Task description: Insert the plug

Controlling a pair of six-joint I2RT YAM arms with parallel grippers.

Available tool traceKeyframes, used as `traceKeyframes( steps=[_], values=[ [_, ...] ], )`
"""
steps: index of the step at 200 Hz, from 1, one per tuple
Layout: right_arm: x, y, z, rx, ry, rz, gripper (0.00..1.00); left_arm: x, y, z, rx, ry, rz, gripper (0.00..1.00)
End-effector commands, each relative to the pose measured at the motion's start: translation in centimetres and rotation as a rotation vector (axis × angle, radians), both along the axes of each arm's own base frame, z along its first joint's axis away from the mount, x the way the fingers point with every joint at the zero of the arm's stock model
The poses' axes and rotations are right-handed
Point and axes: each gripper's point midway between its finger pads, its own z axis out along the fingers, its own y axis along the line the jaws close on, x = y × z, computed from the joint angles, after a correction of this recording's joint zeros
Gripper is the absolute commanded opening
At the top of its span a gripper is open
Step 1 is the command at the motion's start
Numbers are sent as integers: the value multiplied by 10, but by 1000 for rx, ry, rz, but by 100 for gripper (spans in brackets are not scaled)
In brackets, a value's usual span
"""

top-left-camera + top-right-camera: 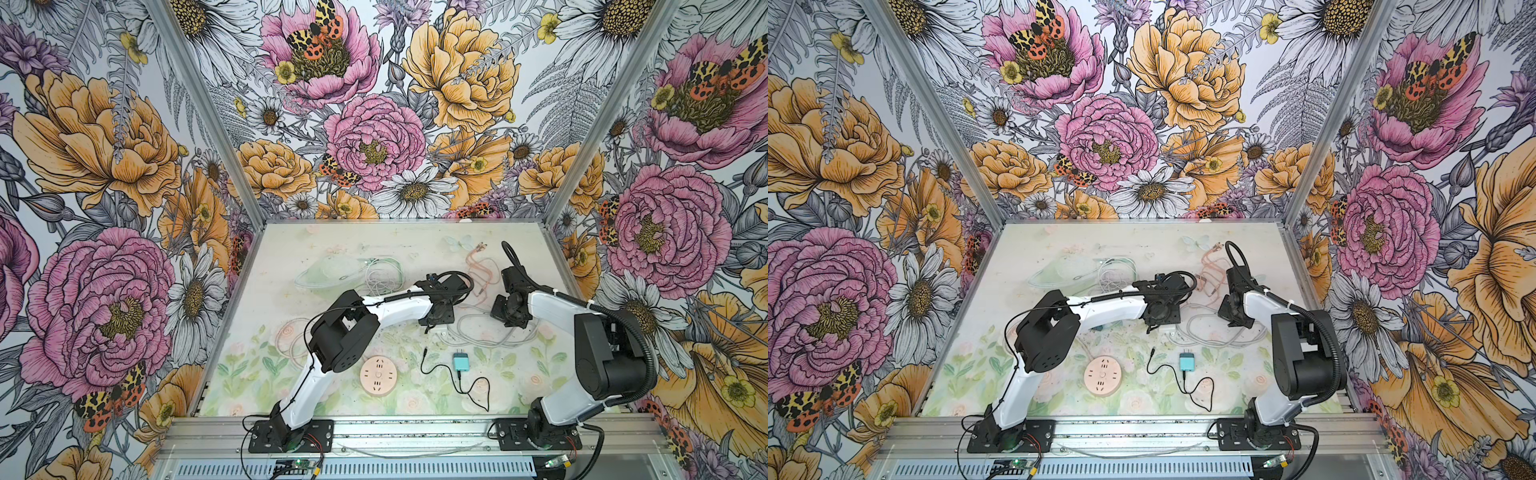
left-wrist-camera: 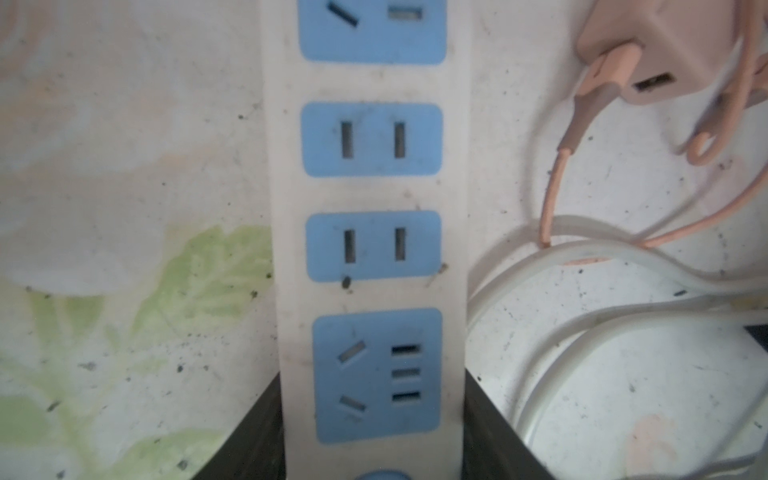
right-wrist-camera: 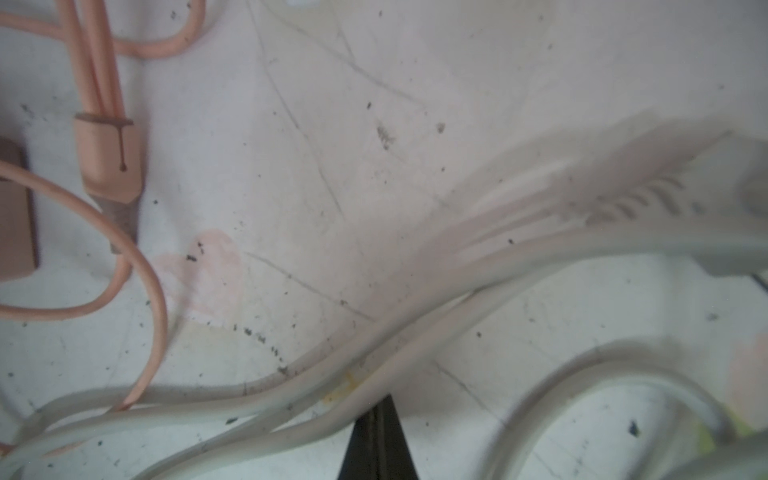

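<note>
Left gripper, jaws half-spread, clamps the power strip; right gripper, pinched closed and empty, hovers over the white cable. Fetching its plug looks next.

From above, the power strip lies almost fully hidden under the left hand, at about 12 o'clock from the teal adapter. Up close, both its ends are cut off by the picture edge. The pink charger is cut too. A white ridged piece near the right hand is too blurred to name.
</note>
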Motion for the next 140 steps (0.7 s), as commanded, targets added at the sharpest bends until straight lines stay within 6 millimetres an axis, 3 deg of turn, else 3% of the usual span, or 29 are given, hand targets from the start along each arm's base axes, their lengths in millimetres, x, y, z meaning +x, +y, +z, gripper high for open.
traceKeyframes(
  steps=[1, 9, 21, 34, 62, 105, 140],
  values=[
    [4, -11, 14, -41, -55, -11, 0, -21, 9, -47, 92, 100, -28, 58],
    [5, -12, 16, -39, -60, -12, 1, -22, 5, -44, 82, 100, -33, 58],
    [6, -12, 19, -39, -69, -11, 14, -25, -3, -41, 68, 98, -47, 60],
    [7, -13, 23, -38, -84, -18, 22, -29, -12, -38, 49, 101, -60, 62],
    [14, -14, 38, -33, -129, -23, 26, -33, -21, -28, 33, 87, -76, 65],
    [23, -14, 57, -25, -182, -26, 26, -24, -9, -2, 31, 29, -55, 66],
    [28, -12, 71, -12, -214, -19, 26, -9, 19, 28, 129, -63, -58, 68]
  ],
)
